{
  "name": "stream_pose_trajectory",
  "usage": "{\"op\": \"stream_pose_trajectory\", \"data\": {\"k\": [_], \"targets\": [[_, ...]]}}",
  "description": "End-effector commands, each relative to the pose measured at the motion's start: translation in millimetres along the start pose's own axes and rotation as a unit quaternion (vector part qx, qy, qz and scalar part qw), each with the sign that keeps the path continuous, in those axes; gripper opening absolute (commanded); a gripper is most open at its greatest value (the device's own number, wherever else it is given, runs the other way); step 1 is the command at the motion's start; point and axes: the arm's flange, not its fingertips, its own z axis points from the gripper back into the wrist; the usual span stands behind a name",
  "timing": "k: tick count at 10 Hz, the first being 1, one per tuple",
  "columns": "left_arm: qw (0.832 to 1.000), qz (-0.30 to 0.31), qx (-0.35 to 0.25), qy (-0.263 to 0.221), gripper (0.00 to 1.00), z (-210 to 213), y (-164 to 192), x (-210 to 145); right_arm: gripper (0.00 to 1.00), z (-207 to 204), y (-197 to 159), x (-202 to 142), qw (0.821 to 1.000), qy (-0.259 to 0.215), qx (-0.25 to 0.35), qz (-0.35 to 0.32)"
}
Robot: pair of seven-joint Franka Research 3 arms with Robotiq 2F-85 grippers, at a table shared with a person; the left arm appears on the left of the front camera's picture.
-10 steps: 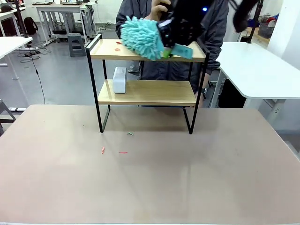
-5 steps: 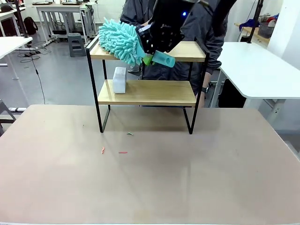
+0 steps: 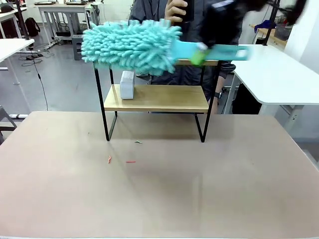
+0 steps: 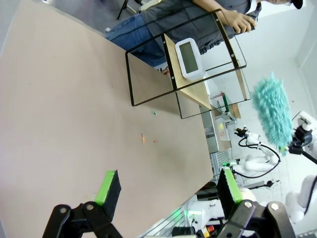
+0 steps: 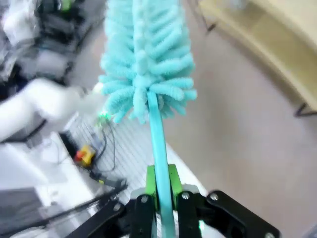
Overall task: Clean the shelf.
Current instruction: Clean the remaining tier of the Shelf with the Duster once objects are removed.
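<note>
The shelf (image 3: 157, 98) stands at the table's far side. Its top board is largely covered by a fluffy teal duster (image 3: 130, 45) held level in front of it, head to the left and handle to the right. My right gripper (image 3: 199, 58), blurred by motion, is shut on that handle. The right wrist view shows the right gripper (image 5: 162, 191) pinching the handle, with the duster head (image 5: 143, 59) ahead and the shelf boards (image 5: 262, 42) off to one side. My left gripper (image 4: 167, 188) hangs open over the table, far from the shelf (image 4: 171, 74) and the duster (image 4: 273, 111).
A white box-like device (image 3: 127, 84) sits on the lower board's left end. Small red and green scraps (image 3: 130, 161) lie on the table in front of the shelf. A person stands behind the shelf holding a phone (image 3: 180, 9). White tables stand to both sides.
The duster has lifted off the top board and swung toward the camera, now lying level in front of it. The right arm has pulled back to the upper right.
</note>
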Motion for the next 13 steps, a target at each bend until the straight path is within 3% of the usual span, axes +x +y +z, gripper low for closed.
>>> {"op": "stream_pose_trajectory", "data": {"k": [1,5,6,7,8,9,11,13], "targets": [[1.000,-0.008,-0.007,-0.005,1.00,-1,-1,0,0.12,40,-8,-50,0.997,0.024,0.069,0.013],[1.000,-0.008,-0.007,-0.005,1.00,-1,-1,0,0.12,79,-47,-101,0.987,-0.056,0.152,-0.003],[1.000,-0.008,-0.007,-0.005,1.00,-1,-1,0,0.12,87,-68,-118,0.983,-0.081,0.159,-0.041],[1.000,-0.008,-0.007,-0.005,1.00,-1,-1,0,0.12,99,-94,-150,0.970,-0.151,0.165,-0.098],[1.000,-0.008,-0.007,-0.005,1.00,-1,-1,0,0.12,112,-125,-195,0.945,-0.231,0.165,-0.162],[1.000,-0.008,-0.007,-0.005,1.00,-1,-1,0,0.12,117,-144,-238,0.921,-0.281,0.172,-0.206],[1.000,-0.008,-0.007,-0.005,1.00,-1,-1,0,0.12,99,-182,-332,0.840,-0.384,0.139,-0.356],[1.000,-0.008,-0.007,-0.005,1.00,-1,-1,0,0.12,57,-225,-350,0.813,-0.371,0.109,-0.435]]}}
